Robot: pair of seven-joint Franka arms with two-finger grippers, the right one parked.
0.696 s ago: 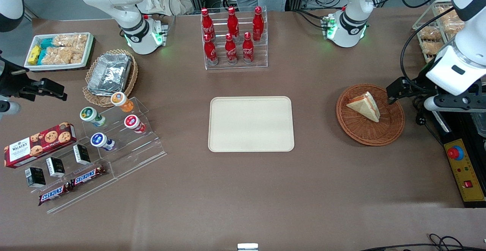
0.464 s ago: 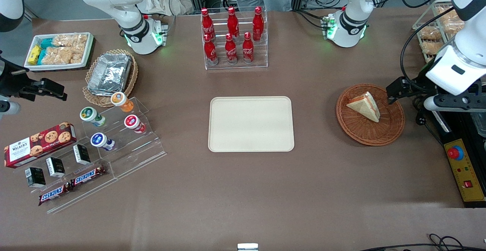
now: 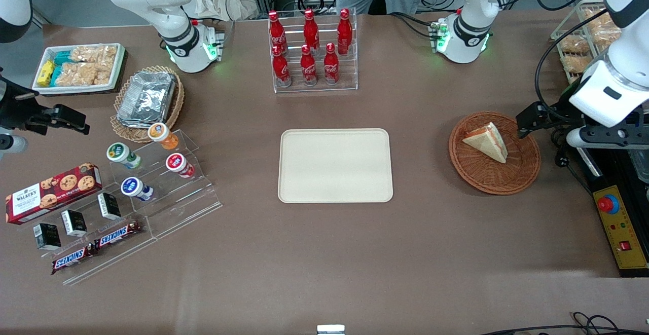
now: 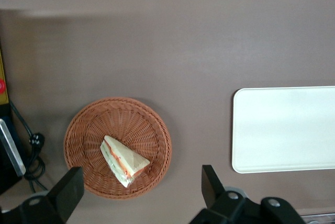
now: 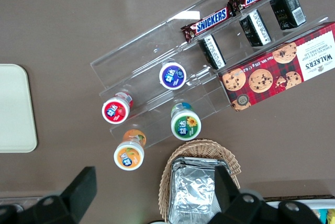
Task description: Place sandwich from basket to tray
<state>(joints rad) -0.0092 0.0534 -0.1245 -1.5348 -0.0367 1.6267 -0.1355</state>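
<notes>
The sandwich, a pale bread wedge with an orange-red filling edge, lies in the round reddish-brown wicker basket toward the working arm's end of the table. My left gripper hovers well above the basket's rim, open wide, with nothing between its fingers. The cream-beige tray lies flat at the table's middle with nothing on it, a gap of bare table apart from the basket.
A clear rack of red bottles stands farther from the front camera than the tray. A yellow emergency-stop box sits at the working arm's table edge. Toward the parked arm's end are a foil-container basket, yogurt cups and a cookie box.
The arm, the sandwich and the basket hold still. Only the person standing at the table's back edge has shifted sideways.
</notes>
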